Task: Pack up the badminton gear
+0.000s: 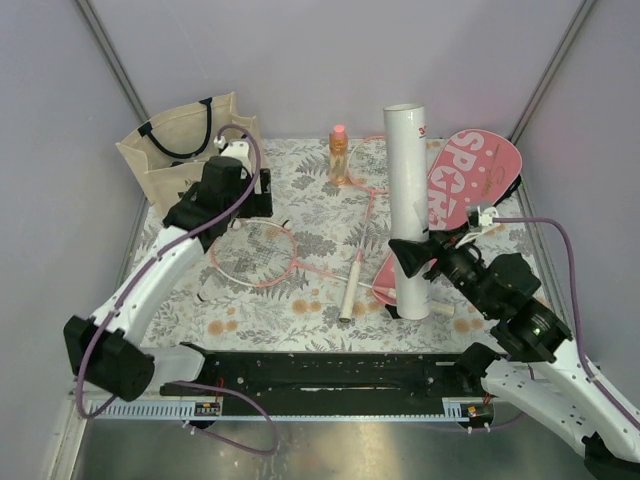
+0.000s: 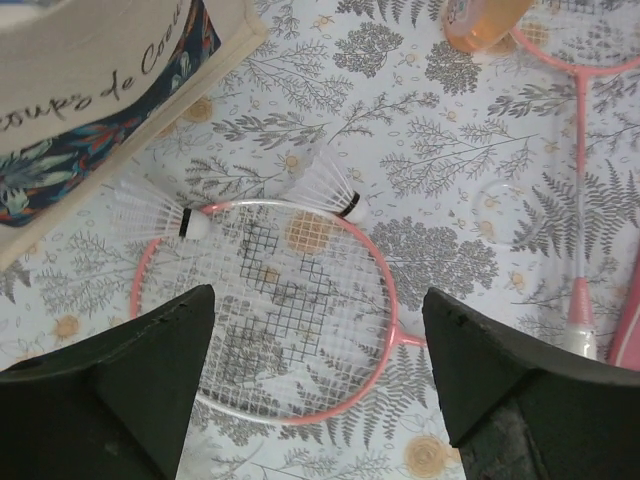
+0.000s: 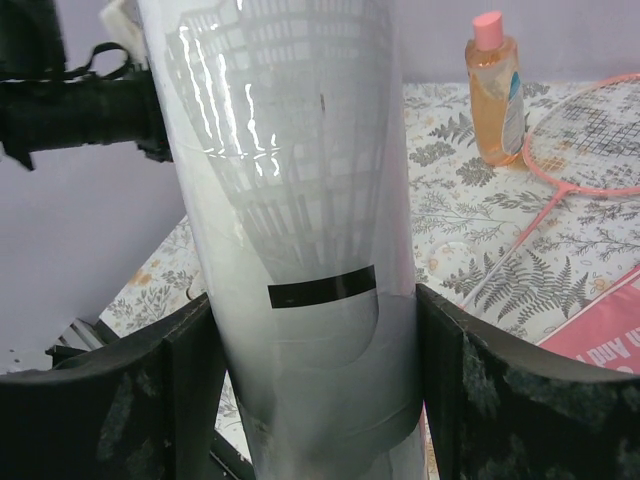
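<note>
Right of centre on the desk (image 1: 300, 300), the right gripper (image 1: 410, 255) pinches the white tube (image 1: 405, 170), 1 finger on each side. The tube stands upright, mouth up, and I cannot tell whether its base rests on anything. The pink cover (image 1: 470, 175) lies just behind it.

Left of centre, the left gripper (image 2: 315, 370) hangs spread and empty over a racket (image 2: 280, 300). 2 shuttlecocks (image 2: 150, 215) lie at its far rim, corks touching the frame. The other racket (image 1: 350, 295) lies between the arms, its head by the orange bottle (image 1: 339, 155).

The step looks like feeding a shuttlecock into the tube. Come straight down, clear of the strings, and take the cork rather than the feathers. The right arm should hold the tube vertical.

The tote bag (image 2: 100, 80) crowds the left shuttlecock, so the right 1 has more room. Carry high over the bottle and racket shaft. The side walls are close.
</note>
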{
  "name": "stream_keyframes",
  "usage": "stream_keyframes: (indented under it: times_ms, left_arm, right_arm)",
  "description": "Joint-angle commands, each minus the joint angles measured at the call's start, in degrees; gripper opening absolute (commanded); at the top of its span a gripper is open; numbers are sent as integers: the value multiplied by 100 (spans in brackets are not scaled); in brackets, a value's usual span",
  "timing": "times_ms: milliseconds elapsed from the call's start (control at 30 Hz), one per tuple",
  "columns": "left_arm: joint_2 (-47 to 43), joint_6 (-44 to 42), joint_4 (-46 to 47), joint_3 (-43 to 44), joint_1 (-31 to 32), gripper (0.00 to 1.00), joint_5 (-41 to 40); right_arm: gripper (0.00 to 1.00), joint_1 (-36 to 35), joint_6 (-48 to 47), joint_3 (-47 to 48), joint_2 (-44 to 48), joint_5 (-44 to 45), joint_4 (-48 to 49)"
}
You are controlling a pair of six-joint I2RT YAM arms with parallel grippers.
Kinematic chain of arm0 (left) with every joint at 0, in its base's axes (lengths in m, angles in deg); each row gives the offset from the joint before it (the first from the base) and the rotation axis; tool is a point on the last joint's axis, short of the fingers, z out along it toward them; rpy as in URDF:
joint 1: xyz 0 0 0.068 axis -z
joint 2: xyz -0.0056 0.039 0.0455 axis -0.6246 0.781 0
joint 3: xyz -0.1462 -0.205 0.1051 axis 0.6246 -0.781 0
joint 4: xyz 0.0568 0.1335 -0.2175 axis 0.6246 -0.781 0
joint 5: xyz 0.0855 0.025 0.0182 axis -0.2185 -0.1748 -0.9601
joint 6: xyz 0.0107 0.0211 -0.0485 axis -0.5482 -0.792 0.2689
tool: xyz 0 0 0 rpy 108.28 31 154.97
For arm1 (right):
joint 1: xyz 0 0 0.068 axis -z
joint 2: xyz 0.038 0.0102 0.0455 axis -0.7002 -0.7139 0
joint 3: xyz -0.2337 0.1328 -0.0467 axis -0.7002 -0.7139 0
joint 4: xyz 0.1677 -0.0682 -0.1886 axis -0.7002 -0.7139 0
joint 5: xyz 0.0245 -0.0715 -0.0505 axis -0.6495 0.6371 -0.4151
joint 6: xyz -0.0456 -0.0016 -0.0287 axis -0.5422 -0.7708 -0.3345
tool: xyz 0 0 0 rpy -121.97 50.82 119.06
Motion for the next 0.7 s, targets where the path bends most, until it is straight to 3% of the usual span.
stream_keyframes:
  times_ms: [0,300,667]
  left_arm:
    - [807,-982,-68,763,-353,87,893]
    - [2803,-2073,-112,1949,-581,79,1579]
    - [4350,-2311,-402,2812,-836,66,2044]
  right_arm:
    - [53,18,-122,95,322,135,-14]
    - [53,27,-192,280,525,-59,-243]
    - [52,18,-289,394,516,-42,-392]
